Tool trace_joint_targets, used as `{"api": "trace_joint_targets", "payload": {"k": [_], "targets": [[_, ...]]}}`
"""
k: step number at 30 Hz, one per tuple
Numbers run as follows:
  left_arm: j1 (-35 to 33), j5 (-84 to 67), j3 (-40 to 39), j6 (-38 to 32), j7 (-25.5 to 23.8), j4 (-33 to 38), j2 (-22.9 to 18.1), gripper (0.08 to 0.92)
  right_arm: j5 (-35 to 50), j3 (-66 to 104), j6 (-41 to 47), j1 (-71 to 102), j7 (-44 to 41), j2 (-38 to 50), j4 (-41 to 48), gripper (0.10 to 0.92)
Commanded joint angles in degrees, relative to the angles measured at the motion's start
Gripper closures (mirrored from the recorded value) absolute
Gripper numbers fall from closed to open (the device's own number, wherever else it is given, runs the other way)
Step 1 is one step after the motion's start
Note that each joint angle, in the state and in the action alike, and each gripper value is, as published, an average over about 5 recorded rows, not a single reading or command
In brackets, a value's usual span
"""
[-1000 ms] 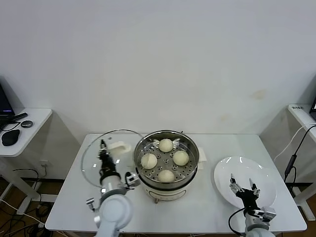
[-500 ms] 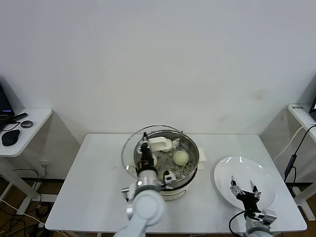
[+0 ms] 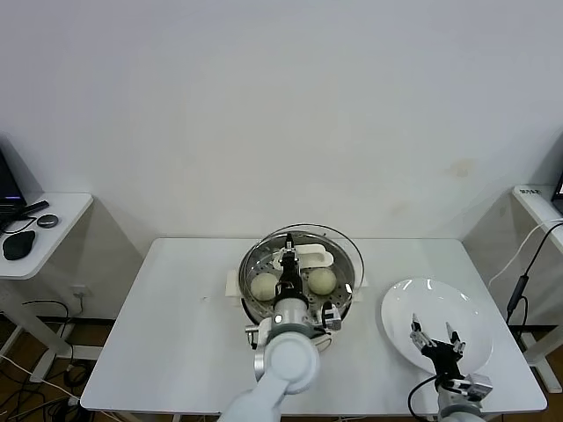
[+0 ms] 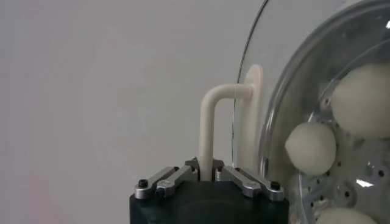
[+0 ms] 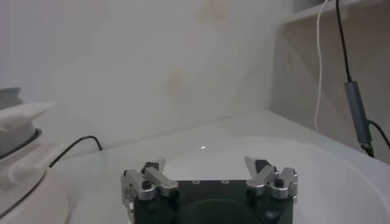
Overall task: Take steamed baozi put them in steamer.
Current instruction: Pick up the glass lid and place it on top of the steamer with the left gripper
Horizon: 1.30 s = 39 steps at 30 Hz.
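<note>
The steamer [image 3: 250, 290] stands mid-table, and two steamed baozi [image 3: 265, 285] [image 3: 322, 280] show inside it in the head view. Through the glass, the left wrist view shows three baozi [image 4: 311, 148] on the perforated tray. My left gripper [image 3: 288, 262] [image 4: 206, 173] is shut on the white handle [image 4: 207, 131] of the round glass lid [image 3: 343, 242], which it holds tilted over the steamer. Over the white plate [image 3: 400, 303], my right gripper [image 3: 437, 338] [image 5: 206, 164] stands open with nothing in it.
A side table [image 3: 53, 215] with a mouse and dark gear stands far left. A shelf [image 3: 537, 198] with a hanging cable is at the far right. Bare white tabletop [image 3: 167, 325] lies left of the steamer.
My left gripper has carried the glass lid rightward, from the table left of the steamer to above it. The lid and arm now cover some of the baozi. The right gripper has barely moved.
</note>
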<state>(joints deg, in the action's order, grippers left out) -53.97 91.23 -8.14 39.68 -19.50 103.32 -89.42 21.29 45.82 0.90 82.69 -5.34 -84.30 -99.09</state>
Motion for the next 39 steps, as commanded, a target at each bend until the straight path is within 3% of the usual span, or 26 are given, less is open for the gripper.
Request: {"api": "trace_joint_targets", "payload": {"k": [1,39], "targets": [[0.5,1.7,-0.7,0.0,0.3,-3.6,-0.4,0.824,-0.5,-0.3,-0.1,-0.1,0.0,-0.3,0.2,0.203],[-1.6,0.8,1.2,-0.1,2.1,-3.7,0.3,0.824,-1.9,-1.3,-0.6,0.8,0.0,-1.4,-0.6,0.203]]}}
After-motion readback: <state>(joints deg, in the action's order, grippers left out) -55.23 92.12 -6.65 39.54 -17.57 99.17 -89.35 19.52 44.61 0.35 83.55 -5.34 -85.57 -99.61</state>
